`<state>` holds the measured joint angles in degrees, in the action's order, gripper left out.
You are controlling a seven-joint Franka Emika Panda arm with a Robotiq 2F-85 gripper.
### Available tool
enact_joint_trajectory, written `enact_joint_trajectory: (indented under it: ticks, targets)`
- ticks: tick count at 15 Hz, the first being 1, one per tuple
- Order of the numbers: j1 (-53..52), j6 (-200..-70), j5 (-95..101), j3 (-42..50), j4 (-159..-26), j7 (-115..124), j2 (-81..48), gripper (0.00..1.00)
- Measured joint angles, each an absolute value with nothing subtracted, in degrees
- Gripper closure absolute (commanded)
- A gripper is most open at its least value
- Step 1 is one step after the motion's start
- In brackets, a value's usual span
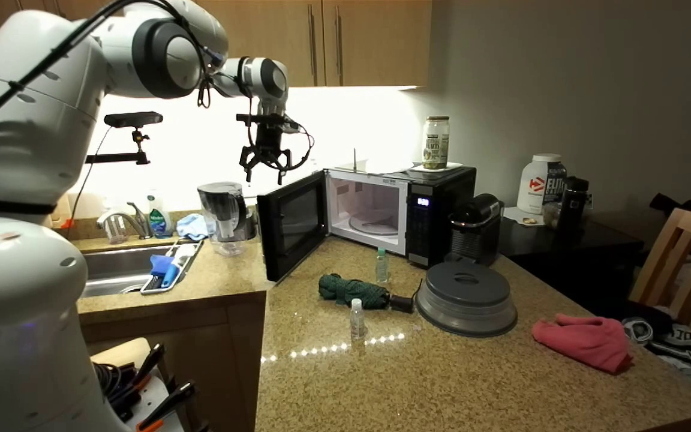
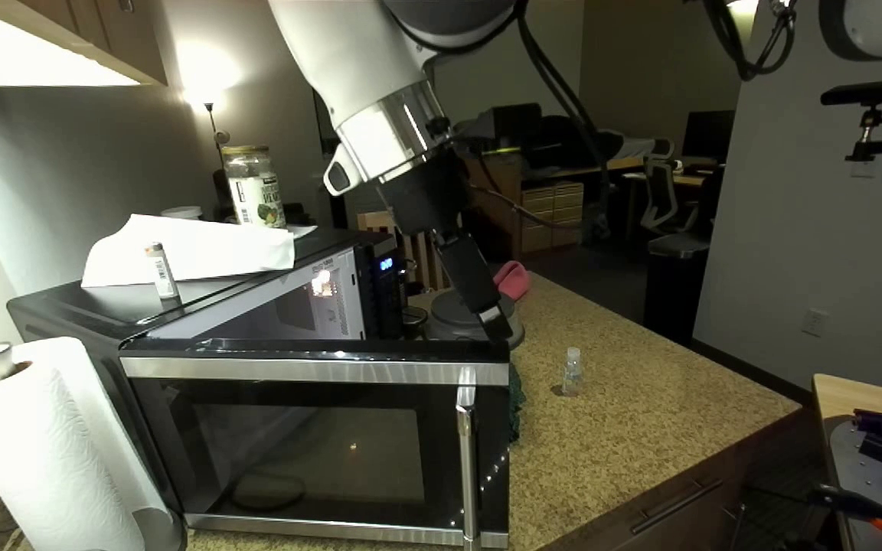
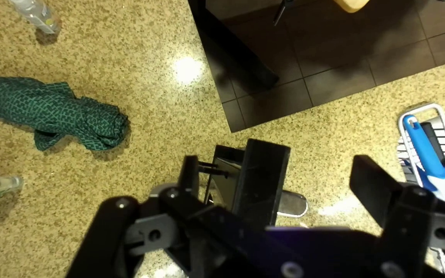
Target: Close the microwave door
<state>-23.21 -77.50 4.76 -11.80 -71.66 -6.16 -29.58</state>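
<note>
The microwave (image 1: 420,234) stands on the counter with its pale interior showing. Its black door (image 1: 294,225) stands wide open. In an exterior view the door's outer face (image 2: 303,451) shows a dark window and a silver vertical handle (image 2: 468,459) near the free edge. My gripper (image 1: 264,177) is open, empty and pointing down above the door's free end. In an exterior view a fingertip (image 2: 493,320) overlaps the door's top corner; I cannot tell if it touches. In the wrist view the door's top edge (image 3: 263,173) shows between the spread fingers (image 3: 276,170), nearer the left-hand one.
A green umbrella (image 1: 354,291), small bottles (image 1: 357,321) and a grey lid-like disc (image 1: 468,288) lie before the microwave. A coffee maker (image 1: 476,228) stands beside it. A jar (image 1: 436,144) stands on top. A pitcher (image 1: 224,216) and a paper towel roll (image 2: 50,451) are near the door.
</note>
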Motion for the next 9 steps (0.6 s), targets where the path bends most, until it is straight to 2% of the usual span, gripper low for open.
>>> enact_joint_trajectory:
  ticks: [9]
  targets:
    - [-23.3,-75.9,3.5,-13.1,-70.8,-9.7,-25.4,0.00]
